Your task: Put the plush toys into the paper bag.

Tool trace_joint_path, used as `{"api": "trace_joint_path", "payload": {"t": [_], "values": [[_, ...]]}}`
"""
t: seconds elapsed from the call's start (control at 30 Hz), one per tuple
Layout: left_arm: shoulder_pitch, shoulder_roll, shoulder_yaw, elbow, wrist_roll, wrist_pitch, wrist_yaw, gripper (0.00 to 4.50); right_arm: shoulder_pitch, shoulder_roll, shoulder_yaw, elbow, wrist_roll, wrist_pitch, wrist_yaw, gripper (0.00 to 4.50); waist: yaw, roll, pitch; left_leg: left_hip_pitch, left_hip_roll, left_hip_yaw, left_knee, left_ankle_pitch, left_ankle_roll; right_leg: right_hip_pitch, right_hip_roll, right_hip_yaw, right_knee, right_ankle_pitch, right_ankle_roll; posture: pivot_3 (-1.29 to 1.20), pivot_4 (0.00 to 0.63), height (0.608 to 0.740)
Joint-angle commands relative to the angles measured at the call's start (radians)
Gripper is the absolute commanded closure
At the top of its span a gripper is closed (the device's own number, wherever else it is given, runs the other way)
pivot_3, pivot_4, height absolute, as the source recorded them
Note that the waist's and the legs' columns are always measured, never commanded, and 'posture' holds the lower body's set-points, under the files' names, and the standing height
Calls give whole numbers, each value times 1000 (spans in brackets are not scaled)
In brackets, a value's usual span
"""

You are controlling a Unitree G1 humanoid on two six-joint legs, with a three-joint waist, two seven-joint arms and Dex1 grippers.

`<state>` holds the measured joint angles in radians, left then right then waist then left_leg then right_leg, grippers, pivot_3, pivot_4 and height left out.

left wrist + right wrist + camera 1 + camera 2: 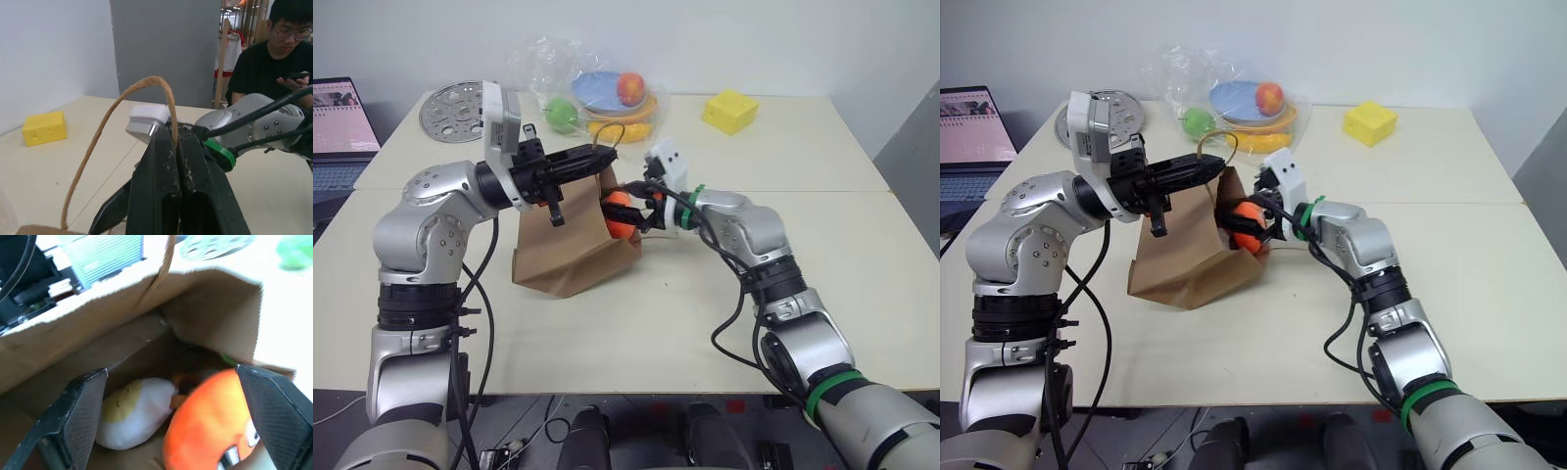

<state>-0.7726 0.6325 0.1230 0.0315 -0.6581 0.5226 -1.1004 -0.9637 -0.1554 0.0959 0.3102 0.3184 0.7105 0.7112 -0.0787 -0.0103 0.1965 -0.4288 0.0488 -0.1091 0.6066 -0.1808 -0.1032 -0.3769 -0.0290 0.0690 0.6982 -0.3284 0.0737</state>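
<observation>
The brown paper bag (558,259) stands tilted on the table, mouth toward my right arm. My left gripper (605,154) is shut on the bag's cord handle (105,127) and holds the mouth up. At the opening is my right gripper (171,372), open, its fingers (80,411) spread wide. The orange carrot plush toy (210,426) lies between them in the bag's mouth, close to one finger and apart from the other; the head views show it as an orange patch (620,213). The white egg-shaped plush toy (132,413) lies deeper inside the bag.
Behind the bag sits a clear plastic bag of fruit and plates (597,93). A yellow sponge block (729,111) is at the back right, a perforated metal disc (452,110) at the back left, a laptop (337,127) at the far left. A seated person (274,49) is beyond the table.
</observation>
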Motion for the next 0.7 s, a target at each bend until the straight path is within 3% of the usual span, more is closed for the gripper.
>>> {"api": "trace_joint_path", "payload": {"t": [0.03,0.13,0.33,0.47,0.6,0.7], "values": [[-25,18,28,-11,-2,-15,-1,4500,44,-106,-104,-209,64,101,-21,44,7,0,0,0,0,0,0,0,0,0,0,0,0,0,0,0,150,740],[-37,24,33,-4,-6,-12,-2,4500,128,-218,-170,-360,99,199,-41,44,21,0,0,-2,0,0,0,0,0,-1,0,0,-1,0,0,0,150,740],[-56,33,42,12,-13,-10,-7,4500,391,-301,-228,-534,171,390,-89,44,21,0,0,-2,0,0,0,0,0,-1,0,0,-1,0,0,0,150,740],[-62,32,38,27,-1,-22,-15,4500,501,-208,-281,-584,251,505,-160,44,12,0,0,-2,0,1,0,0,0,-2,0,1,0,0,0,0,150,740],[-69,29,40,29,-2,-24,-12,4500,463,3,-428,-585,351,662,-298,44,1,0,0,-2,0,1,1,0,0,-2,0,1,1,0,0,0,150,740],[-68,28,40,29,-3,-24,-13,4500,439,78,-486,-585,381,717,-359,44,1,0,0,-2,0,0,1,0,0,-2,0,1,2,0,0,0,150,740]]}}
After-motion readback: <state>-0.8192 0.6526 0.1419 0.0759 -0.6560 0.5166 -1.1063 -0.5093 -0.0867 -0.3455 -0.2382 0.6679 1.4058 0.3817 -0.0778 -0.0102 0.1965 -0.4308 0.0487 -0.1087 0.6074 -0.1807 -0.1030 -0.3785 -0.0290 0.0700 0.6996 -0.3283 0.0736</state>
